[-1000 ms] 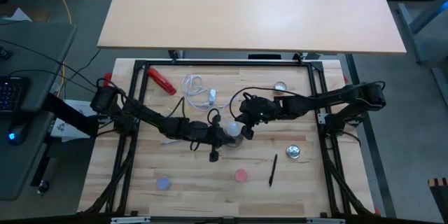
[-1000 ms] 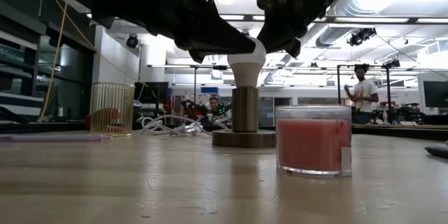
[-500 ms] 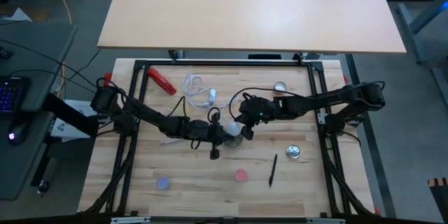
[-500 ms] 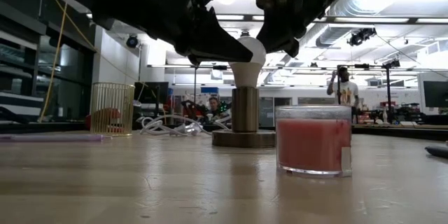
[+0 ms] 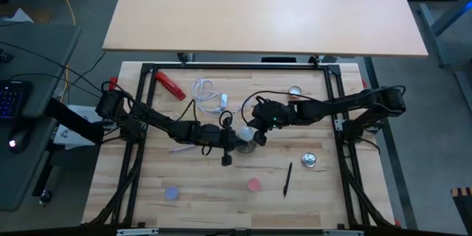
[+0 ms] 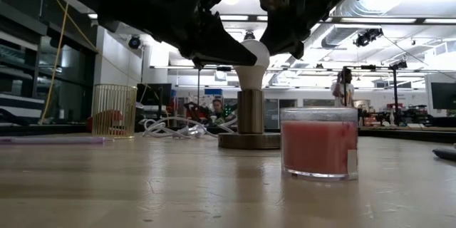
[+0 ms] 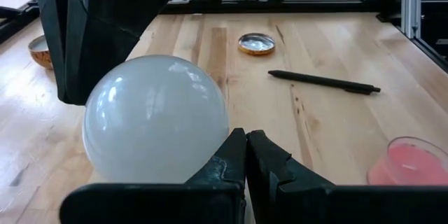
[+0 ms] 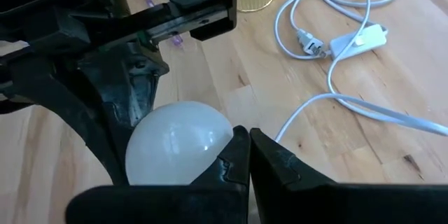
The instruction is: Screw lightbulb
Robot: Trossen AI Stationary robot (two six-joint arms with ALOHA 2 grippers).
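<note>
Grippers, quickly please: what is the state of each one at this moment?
Left gripper: beside the lightbulb over the socket stand; closed.
Right gripper: at the bulb's other side; closed.

1 bulb (image 5: 244, 134), 2 hands (image 5: 237, 141) (image 5: 254, 134)

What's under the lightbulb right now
The lightbulb stands upright in a grey metal socket stand on the wooden table. Its screw base is hidden inside the socket. The left gripper and right gripper crowd the globe.
</note>
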